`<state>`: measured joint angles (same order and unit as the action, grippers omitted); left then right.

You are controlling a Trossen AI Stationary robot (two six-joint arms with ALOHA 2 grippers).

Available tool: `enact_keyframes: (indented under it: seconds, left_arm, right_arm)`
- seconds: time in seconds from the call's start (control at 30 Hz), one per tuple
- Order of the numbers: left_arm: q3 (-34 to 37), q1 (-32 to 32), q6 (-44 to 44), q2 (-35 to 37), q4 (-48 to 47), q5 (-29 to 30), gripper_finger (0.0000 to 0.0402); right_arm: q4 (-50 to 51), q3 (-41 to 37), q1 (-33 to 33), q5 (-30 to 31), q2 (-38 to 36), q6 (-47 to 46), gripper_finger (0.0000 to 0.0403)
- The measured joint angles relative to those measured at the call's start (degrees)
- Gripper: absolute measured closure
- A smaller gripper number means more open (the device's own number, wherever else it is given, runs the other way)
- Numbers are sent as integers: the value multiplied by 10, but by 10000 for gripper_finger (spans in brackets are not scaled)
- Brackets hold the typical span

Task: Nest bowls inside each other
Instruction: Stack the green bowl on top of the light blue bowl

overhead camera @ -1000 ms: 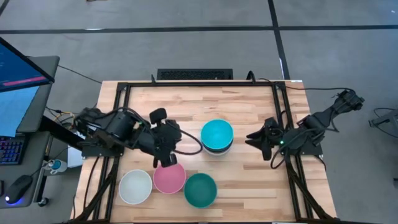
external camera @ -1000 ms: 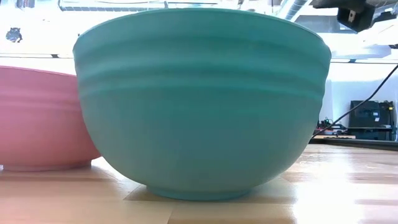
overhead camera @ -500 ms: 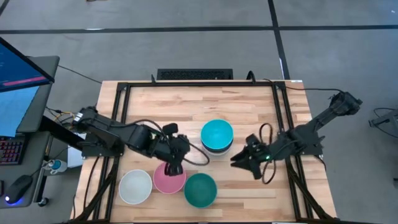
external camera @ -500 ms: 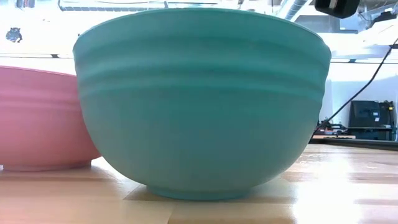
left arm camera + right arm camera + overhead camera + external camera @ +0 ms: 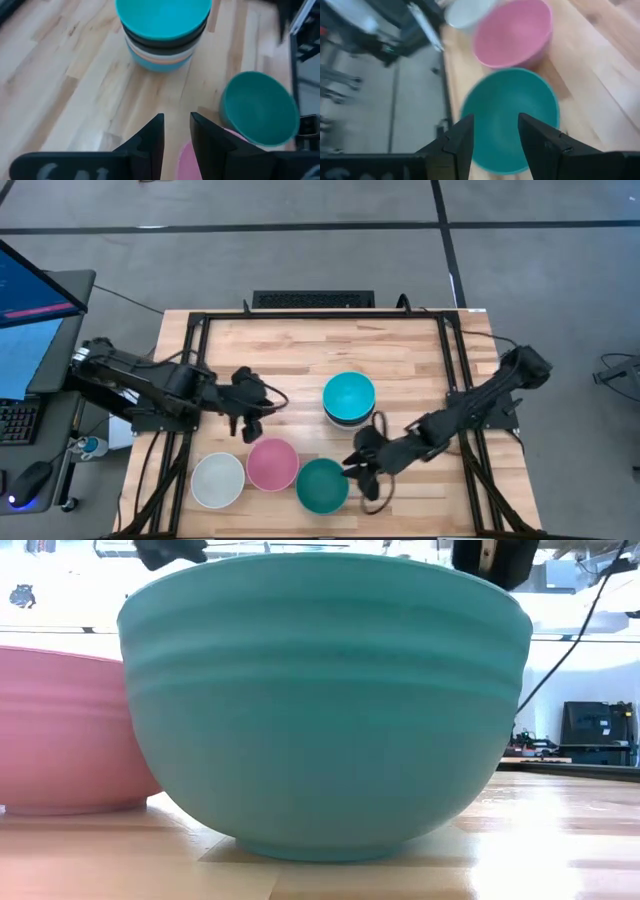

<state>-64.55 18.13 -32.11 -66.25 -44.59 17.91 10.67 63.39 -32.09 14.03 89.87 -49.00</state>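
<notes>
The dark teal bowl (image 5: 322, 485) sits low in the high view, just right of centre, near the table's (image 5: 300, 345) front edge. The pink bowl (image 5: 272, 464) sits just beside it on the left, and the white bowl (image 5: 218, 480) further left. Above them, mid-frame, stands a stack of nested bowls (image 5: 349, 400) with a cyan-blue one on top.

The right gripper (image 5: 362, 467) hovers at the teal bowl's right rim; its wrist view looks past spread fingers (image 5: 455, 147), with nothing between them, straight into the bowl's hollow. The left gripper (image 5: 245, 416) hangs above and left of the pink bowl, its fingers (image 5: 150, 140) apart by a narrow gap and empty.

These bowls look like thin, stiff plastic, so probably light and not fragile, but smooth enough to slip. The side wall curves and carries faint ridges, as the low view shows, so a pinch across the rim seems the surest hold: one finger inside, one outside. A light bowl may tip or skate on the wood if nudged before the fingers close.
</notes>
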Motion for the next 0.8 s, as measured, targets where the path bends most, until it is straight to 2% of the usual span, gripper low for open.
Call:
enact_keyframes:
  seconds: [0.1, 0.27, 0.43, 0.8]
  left_arm:
    - [21, 0, -23, 37, 9, 1, 318]
    - [26, 0, -16, 75, 9, 14, 318]
    - [26, 0, -8, 95, 12, 34, 318]
    - [26, 0, 17, 97, 17, 23, 318]
  right_arm:
    - [62, 47, 19, -17, 52, -32, 227]
    - [172, 114, 56, -78, 126, -74, 227]
    - [173, 156, 85, -140, 182, -76, 227]
    - [208, 220, 101, -156, 256, -63, 227]
